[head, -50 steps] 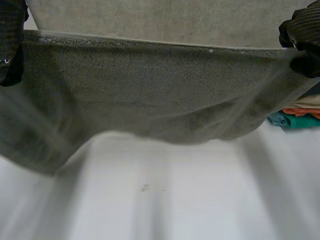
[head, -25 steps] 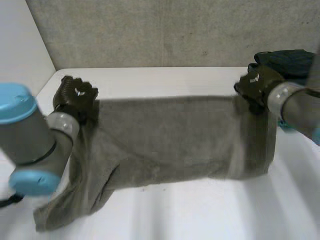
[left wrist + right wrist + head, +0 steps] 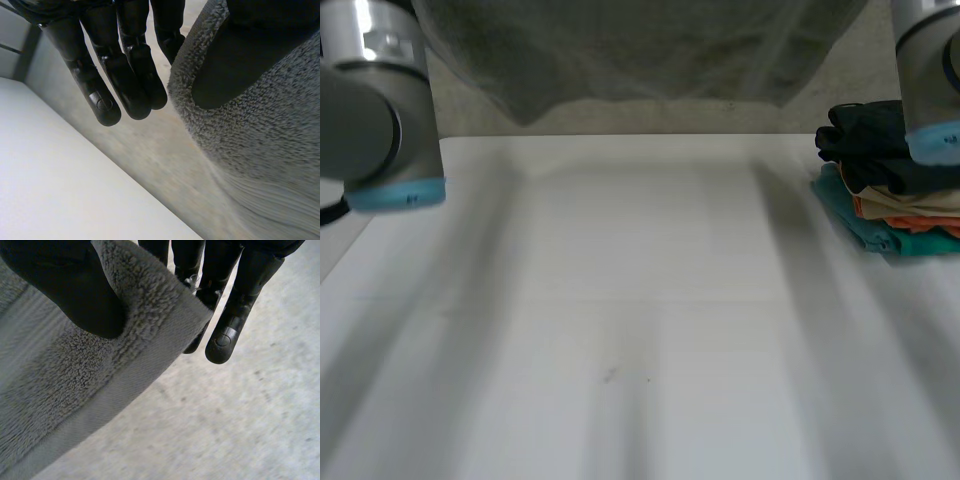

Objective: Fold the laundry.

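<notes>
One towel (image 3: 640, 50): grey terry, held high over the worktop (image 3: 620, 330); it hangs free, its lower hem well clear of the surface.
Long axis: side to side, strung from one hand across to the other, roughly along the back wall (image 3: 660, 120).
Left hand (image 3: 125, 75): at the towel's left end. The thumb presses into the pile and pinches the edge, while the other fingers stand straight beside the cloth, off it.
Right hand (image 3: 227, 315): at the right end. The thumb clamps the hemmed edge, with the fingers reaching out past it behind the cloth.
Nearer hand: neither, since each grips its own end and the cloth spans between them.
Way down: the worktop lies straight below the hanging hem, bare in the middle.
Stack of folded clothes (image 3: 890, 190): on the worktop's right side, beneath the right arm (image 3: 930, 70) and well apart from the left arm (image 3: 375, 110).
Next move, as I judge it: lower both ends together to lay the towel flat, keeping the right end short of that stack.
</notes>
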You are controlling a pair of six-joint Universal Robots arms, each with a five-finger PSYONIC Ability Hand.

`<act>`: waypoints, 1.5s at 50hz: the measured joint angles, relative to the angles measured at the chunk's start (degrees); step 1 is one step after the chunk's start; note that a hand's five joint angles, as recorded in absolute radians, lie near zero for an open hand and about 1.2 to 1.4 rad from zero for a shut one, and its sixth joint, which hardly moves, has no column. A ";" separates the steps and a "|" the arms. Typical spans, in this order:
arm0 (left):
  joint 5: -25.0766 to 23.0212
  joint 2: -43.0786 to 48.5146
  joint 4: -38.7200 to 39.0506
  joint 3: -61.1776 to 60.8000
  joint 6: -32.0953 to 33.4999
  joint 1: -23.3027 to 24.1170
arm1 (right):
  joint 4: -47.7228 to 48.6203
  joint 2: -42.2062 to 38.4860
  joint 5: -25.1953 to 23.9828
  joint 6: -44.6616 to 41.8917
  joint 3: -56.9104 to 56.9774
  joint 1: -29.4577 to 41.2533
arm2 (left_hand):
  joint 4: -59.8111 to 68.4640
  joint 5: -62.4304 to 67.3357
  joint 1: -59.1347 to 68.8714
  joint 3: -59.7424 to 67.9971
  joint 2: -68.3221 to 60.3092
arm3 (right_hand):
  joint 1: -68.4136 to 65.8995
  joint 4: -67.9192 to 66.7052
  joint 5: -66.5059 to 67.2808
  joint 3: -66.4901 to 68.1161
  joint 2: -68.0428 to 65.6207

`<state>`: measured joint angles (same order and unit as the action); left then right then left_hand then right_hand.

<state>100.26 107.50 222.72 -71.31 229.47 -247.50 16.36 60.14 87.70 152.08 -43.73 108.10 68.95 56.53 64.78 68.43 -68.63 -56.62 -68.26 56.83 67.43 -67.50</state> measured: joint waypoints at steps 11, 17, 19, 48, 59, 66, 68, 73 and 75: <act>-0.27 -1.17 -0.35 -23.45 -0.59 -0.01 | -3.06 5.45 -6.92 0.18 -25.45 -0.21 | 0.00 0.00 0.00 0.00 0.00 | 0.00 -0.01 0.00 0.00 0.00; -0.35 4.02 0.13 -32.12 -0.85 0.41 | -4.98 5.66 -9.86 -1.14 -38.32 0.00 | 0.00 0.00 0.00 0.00 0.00 | 0.00 -0.01 0.01 0.00 0.00; -0.31 5.64 0.11 -34.01 -0.80 0.85 | -5.46 5.34 -10.32 -2.55 -41.54 -0.02 | 0.00 0.00 0.00 0.00 0.00 | 0.00 -0.01 0.01 0.00 0.00; -2.23 -9.20 -6.54 -50.13 -12.50 -3.61 | -7.16 17.00 -19.35 -5.50 -63.12 -14.64 | -54.21 -52.28 -49.44 -53.42 53.95 | 0.00 -0.01 0.01 0.00 0.00; -13.52 -10.71 -20.92 -49.08 -29.75 -10.80 | -7.10 16.28 -20.70 -3.71 -62.45 -16.25 | -54.21 -52.29 -49.44 -53.42 53.95 | 0.00 -0.01 0.01 0.00 0.00; -16.67 -8.80 -22.90 -48.14 -33.12 -11.54 | -6.92 16.10 -20.76 -3.55 -62.47 -16.25 | -53.91 -51.60 -49.14 -53.17 53.36 | 0.00 0.00 0.01 0.00 0.00; -16.40 -6.96 -22.63 -47.13 -33.22 -11.37 | -6.85 16.09 -20.76 -3.55 -62.50 -16.25 | -51.61 -48.98 -47.41 -51.28 51.10 | 0.04 -0.01 0.01 0.00 0.00; -14.02 -2.30 -21.95 -43.97 -33.02 -10.79 | -6.71 16.08 -20.73 -3.54 -62.71 -16.25 | -48.04 -45.46 -43.58 -47.56 47.66 | 0.00 0.00 0.01 0.00 0.00; -12.44 -0.11 -21.81 -42.21 -32.99 -10.50 | -6.70 16.10 -20.73 -3.54 -62.86 -16.25 | -42.62 -40.04 -38.11 -41.99 42.21 | 0.00 0.00 0.01 0.00 0.00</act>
<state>87.83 107.38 200.91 -113.52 196.48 -258.00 9.66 76.24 66.97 148.54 -106.59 91.85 26.33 16.49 26.66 26.44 -26.42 -56.62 -68.27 56.84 67.43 -67.50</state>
